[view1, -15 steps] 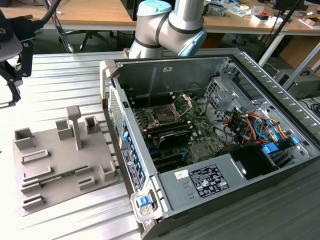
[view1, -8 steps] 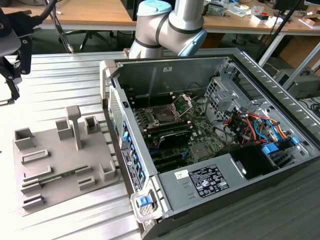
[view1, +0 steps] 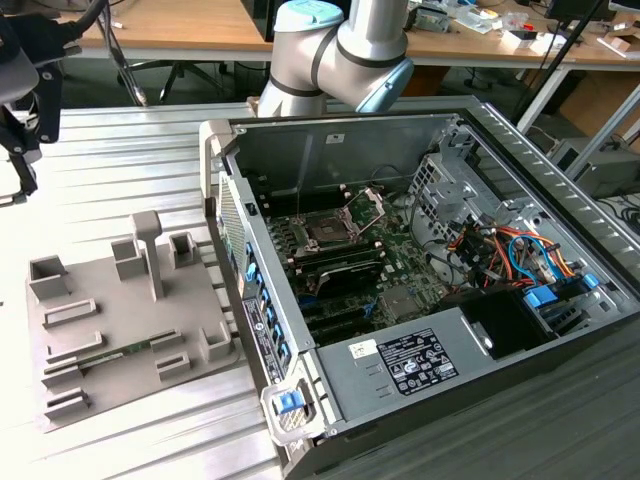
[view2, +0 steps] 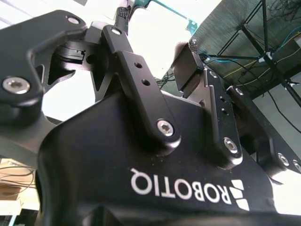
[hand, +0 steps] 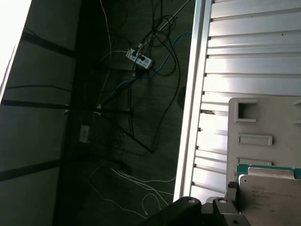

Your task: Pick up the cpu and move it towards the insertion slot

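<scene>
Cpu and gripper: the small flat square cpu with a silvery-white metal face and a thin green rim (hand: 270, 195) sits right at the tips of the black two-fingered gripper (view2: 157, 32).
Grip: the fingers (view2: 188, 70) stand partly apart and appear to pinch the cpu by its edges, though glare washes out the contact itself.
Cpu's place: in the first wrist view the chip is in front of the large grey plastic fixture plate (hand: 263, 117), not in any of its pockets. The long edge of the ribbed silvery metal table (hand: 254, 56) runs beside it, with dark floor and cables beyond that edge.
Insertion slot: the square dark insertion slot with its silver metal frame (view1: 328, 228) lies on the board inside the open grey metal computer case (view1: 330, 150). Its hinged bracket is tilted up, and it is well apart from the cpu.
Counts: one cpu, one insertion slot, one gripper with two fingers, one arm, one fixture plate, one computer case.
Layout: the fixture plate lies flat near the table's corner at the exterior view's left. The case takes up the table toward the exterior view's right, just beside the plate.
Arm pose: the grey-and-blue jointed arm (view1: 340, 45) bends above the far edge of the case. Its black wrist end (view1: 25, 90) hangs over the table's far corner at the exterior view's left, above the plate and not touching it.
</scene>
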### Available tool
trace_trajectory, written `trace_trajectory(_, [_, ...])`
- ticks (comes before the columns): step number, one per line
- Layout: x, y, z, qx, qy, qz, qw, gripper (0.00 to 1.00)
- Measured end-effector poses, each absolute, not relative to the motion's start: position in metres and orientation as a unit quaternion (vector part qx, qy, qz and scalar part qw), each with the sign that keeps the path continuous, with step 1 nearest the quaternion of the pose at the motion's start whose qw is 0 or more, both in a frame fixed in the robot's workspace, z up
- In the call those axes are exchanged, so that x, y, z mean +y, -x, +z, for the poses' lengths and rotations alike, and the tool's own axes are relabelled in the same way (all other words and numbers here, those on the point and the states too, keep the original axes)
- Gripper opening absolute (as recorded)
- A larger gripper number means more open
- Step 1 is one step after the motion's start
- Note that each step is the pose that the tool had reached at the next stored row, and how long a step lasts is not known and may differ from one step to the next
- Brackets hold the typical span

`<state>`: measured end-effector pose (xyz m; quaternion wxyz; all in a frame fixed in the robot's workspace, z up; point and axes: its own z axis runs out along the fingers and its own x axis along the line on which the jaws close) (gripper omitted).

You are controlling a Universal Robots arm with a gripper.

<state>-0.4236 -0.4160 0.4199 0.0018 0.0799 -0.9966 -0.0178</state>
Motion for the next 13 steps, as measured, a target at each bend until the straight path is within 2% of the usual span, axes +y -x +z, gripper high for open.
trace_trajectory(13, [-0.4160, 0.4236, 0.4283, -0.997, -0.080, -0.018, 0.002, 0.55])
